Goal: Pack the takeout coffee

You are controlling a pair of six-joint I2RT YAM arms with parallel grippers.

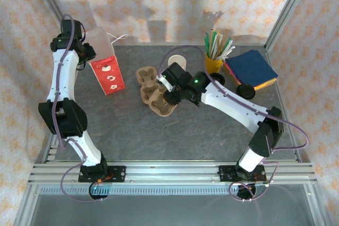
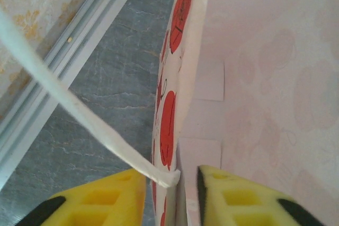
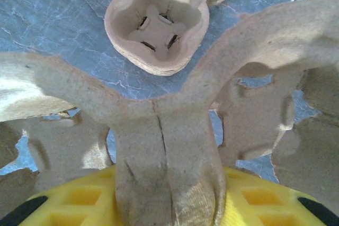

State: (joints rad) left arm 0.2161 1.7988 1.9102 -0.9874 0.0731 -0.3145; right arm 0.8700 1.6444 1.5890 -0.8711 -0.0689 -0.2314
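Carrier (image 3: pixel 159 109) ridge pinched by right gripper (image 3: pixel 169 202) (wrist close-up), left gripper (image 2: pixel 172 194) straddling bag (image 2: pixel 265 78) wall, grip unclear

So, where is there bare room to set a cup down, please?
The near table, between the cup carriers and the arm bases, is bare. A narrower gap separates red bag from carriers. Back right is crowded: mug, napkins, lids.

bag (image 1: pixel 107 75): red with pale motifs | cup carrier (image 3: pixel 169 130): plain brown | mug (image 1: pixel 213 63): yellow | napkins (image 1: pixel 251 66): navy over yellow | lids (image 1: pixel 246 90): black | table (image 1: pixel 132 130): grey, marbled | walls (image 1: pixel 159 3): cream, orange floral print
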